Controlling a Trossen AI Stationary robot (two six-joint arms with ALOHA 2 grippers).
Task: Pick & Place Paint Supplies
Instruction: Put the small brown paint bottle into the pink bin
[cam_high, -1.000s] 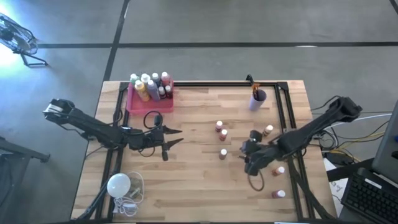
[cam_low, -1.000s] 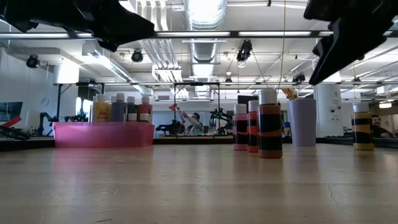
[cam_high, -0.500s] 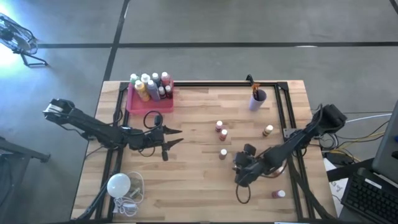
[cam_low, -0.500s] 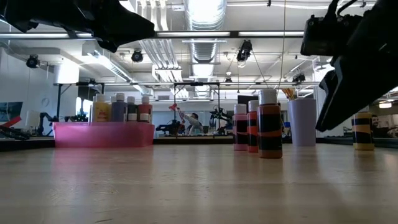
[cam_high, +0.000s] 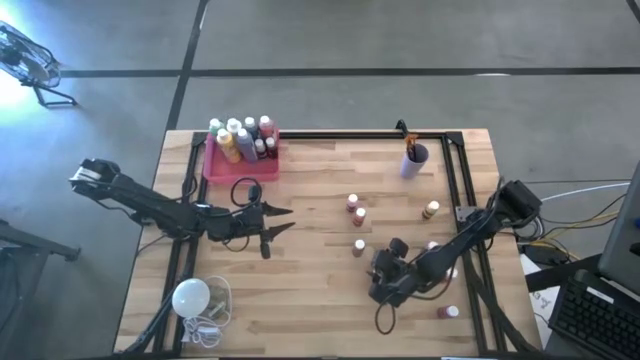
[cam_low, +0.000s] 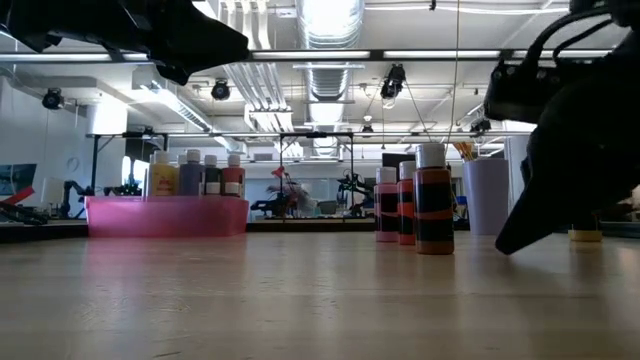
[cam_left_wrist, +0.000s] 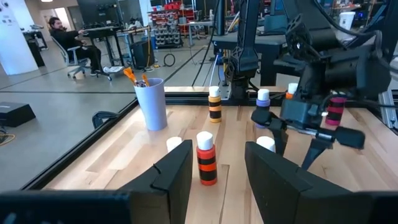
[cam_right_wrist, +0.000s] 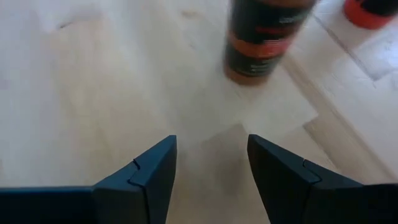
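Two dark jointed arms, looped black cables, angular dark-blue fingers (cam_right_wrist: 146, 180).

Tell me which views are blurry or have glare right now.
Right wrist view: the bottle ahead is out of focus. Low view: ceiling lights glare, the right arm is a dark silhouette. High view: bright glare by the fan on the floor.

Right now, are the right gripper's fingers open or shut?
Open: the right gripper shows a clear gap between its fingers, nothing held; a bottle stands ahead.
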